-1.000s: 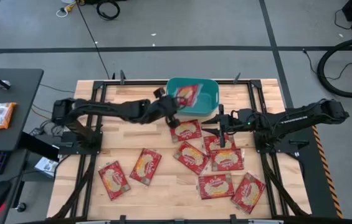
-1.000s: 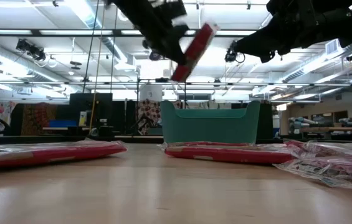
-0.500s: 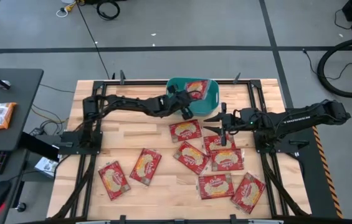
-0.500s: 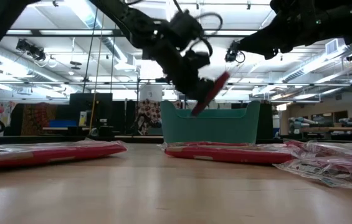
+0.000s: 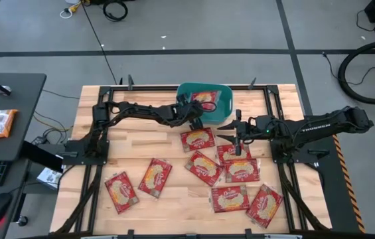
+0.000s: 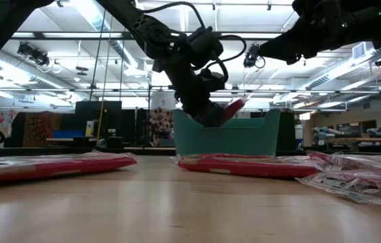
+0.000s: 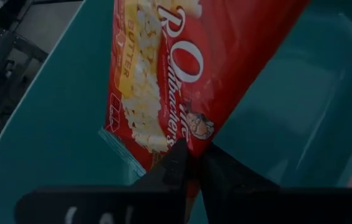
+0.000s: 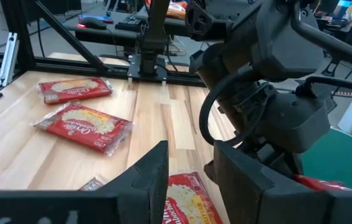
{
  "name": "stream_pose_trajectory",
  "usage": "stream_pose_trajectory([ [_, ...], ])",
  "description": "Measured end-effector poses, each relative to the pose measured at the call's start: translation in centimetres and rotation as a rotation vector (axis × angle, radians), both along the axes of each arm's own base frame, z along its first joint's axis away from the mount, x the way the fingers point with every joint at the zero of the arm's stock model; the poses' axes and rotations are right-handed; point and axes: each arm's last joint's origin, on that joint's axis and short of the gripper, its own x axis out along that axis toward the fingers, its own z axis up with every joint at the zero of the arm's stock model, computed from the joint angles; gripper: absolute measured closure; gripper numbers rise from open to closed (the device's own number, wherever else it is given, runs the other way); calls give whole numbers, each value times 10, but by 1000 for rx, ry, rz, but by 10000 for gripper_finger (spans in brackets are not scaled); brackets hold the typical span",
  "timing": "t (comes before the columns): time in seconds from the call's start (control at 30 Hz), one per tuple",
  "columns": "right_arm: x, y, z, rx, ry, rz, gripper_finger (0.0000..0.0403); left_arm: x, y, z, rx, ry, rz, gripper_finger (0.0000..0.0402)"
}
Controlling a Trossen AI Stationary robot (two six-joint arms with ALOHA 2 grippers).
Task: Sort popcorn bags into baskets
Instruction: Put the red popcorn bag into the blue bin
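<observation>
Left gripper point(image 5: 199, 111) is over the teal basket point(image 5: 225, 113), pinched on 1 popcorn bag point(image 7: 188, 81) by its lower edge; the bag hangs tilted inside the tub, apparently not resting flat yet. Risk: if the bag is let go at this tilt it could prop against the basket wall or catch the rim point(image 6: 271, 113) and flop out, since the gripper sits close to the near wall. Right gripper point(image 5: 230, 133) hovers spread open, holding nothing, just beside the basket's front edge, above the bags point(image 5: 199, 139) on the worktop point(image 5: 141, 143). The 2 arms are near each other there, so a left-arm retreat should go back left. Open room lies along the worktop's left side.
</observation>
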Motion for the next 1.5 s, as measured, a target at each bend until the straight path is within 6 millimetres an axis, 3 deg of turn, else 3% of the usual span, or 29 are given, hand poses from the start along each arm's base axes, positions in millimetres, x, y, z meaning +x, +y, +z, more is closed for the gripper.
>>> stream_pose_trajectory([
  [0.43, 0, 0, 0, 0, -1, 0, 270, 0, -6, -1, -9, 15, -9, 357],
  [0.67, 0, 0, 0, 0, -1, 0, 270, 1, -12, 0, -1, 35, -38, 327],
  [0.8, 0, 0, 0, 0, 0, 0, 270, -4, -14, 18, 18, 29, -51, 318],
  [0.97, 0, 0, 0, 0, 0, 0, 270, -12, -20, 54, 2, -61, -100, 317],
  [1.13, 0, 0, 0, 0, 1, 1, 270, -19, -41, 82, -167, -141, -346, 317],
  [1.27, 0, 0, -1, 2, 7, 0, 270, -27, -65, 80, -378, -80, -470, 317],
  [1.5, 0, 0, -1, 3, 13, 0, 270, -45, -118, 64, -726, 97, -405, 317],
])
